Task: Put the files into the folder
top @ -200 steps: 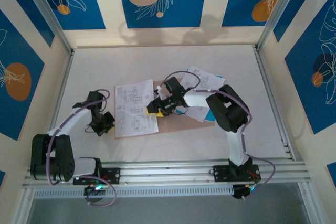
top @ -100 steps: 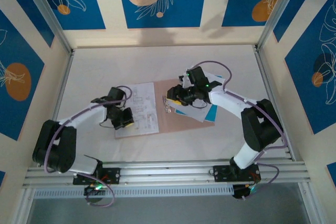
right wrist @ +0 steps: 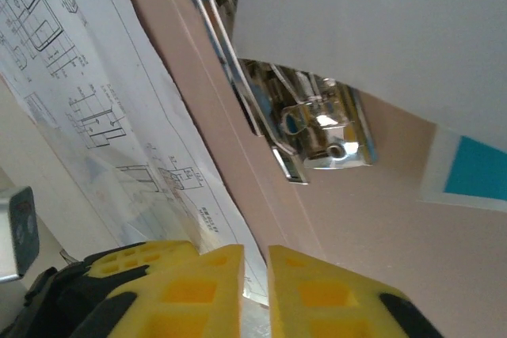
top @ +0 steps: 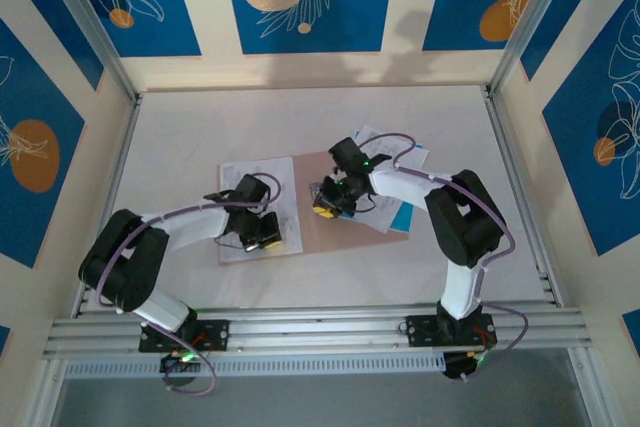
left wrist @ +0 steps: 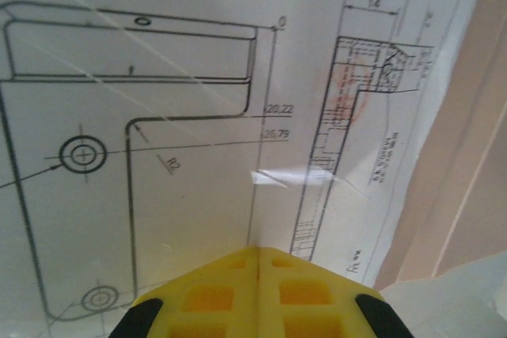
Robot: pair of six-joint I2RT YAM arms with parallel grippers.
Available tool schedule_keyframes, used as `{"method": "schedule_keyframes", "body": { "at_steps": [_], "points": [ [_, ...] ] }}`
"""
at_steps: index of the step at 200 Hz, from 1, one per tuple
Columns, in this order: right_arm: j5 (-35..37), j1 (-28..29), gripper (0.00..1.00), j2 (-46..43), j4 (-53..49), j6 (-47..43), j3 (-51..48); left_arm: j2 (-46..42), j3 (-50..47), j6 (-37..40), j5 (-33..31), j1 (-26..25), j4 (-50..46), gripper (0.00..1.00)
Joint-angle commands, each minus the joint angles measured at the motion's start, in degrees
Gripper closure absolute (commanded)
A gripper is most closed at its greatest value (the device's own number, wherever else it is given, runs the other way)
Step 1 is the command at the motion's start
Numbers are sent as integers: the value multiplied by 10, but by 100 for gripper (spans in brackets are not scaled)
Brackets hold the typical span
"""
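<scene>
The pinkish-tan folder lies open mid-table, with a metal clip near its spine. A white printed sheet covers its left side. My left gripper rests on that sheet's near right part. Its yellow fingers are shut, with nothing between them, just left of the folder's bare card. My right gripper hovers over the folder near the clip, open by only a narrow slit and holding nothing. More white files and a cyan sheet lie on the folder's right part.
An aluminium rail with both arm bases runs along the near edge. Metal posts and blue patterned walls close in the sides and back. Bare white tabletop stretches behind the papers.
My left gripper has slid right across the printed sheet toward the folder. My right arm swung out to the right and back, and its gripper now sits by the clip.
</scene>
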Motion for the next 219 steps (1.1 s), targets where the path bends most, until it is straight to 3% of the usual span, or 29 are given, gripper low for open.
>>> {"method": "schedule_keyframes", "body": {
  "at_steps": [1, 56, 170, 219],
  "points": [
    [17, 13, 88, 16, -46, 14, 34, -2, -19, -14, 6, -6, 2, 100],
    [36, 19, 94, 57, -68, 14, 68, -12, -39, -24, 3, -8, 9, 100],
    [78, 21, 96, 103, -116, 12, 92, -21, -49, -34, -1, -9, 9, 100],
    [128, 22, 95, 131, -180, 3, 122, -26, -57, -46, -5, -9, 11, 100]
  ]
}}
